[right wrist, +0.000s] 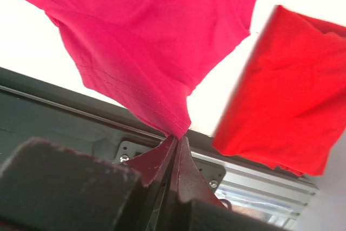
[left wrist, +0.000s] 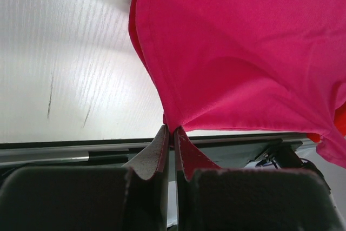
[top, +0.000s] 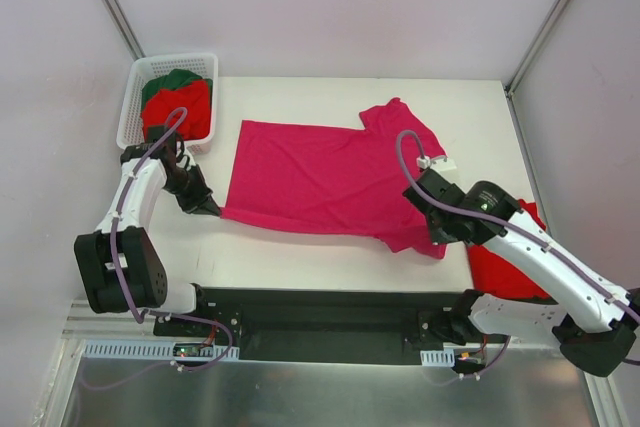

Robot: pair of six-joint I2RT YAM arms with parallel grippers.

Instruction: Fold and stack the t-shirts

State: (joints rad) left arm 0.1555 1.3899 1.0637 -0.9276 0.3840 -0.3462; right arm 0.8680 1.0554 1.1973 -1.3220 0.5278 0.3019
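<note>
Left arm [top: 138, 197] raised from its base, wrist turned inward, left gripper [left wrist: 173, 131] pinched closed on the magenta-pink t-shirt [top: 320, 177] corner, right arm [top: 540, 252] stretched inward, right gripper [right wrist: 177, 137] clamped on the opposite near corner.

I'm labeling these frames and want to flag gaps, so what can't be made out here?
Top view: the right arm covers most of the red shirt; one shirt or several, unclear.
Top view: clothes in the basket are bunched; their count is unclear.
Wrist views: the frame edges cut off the pink shirt; only parts of it show, including the corners pinched by the left gripper and right gripper.
</note>
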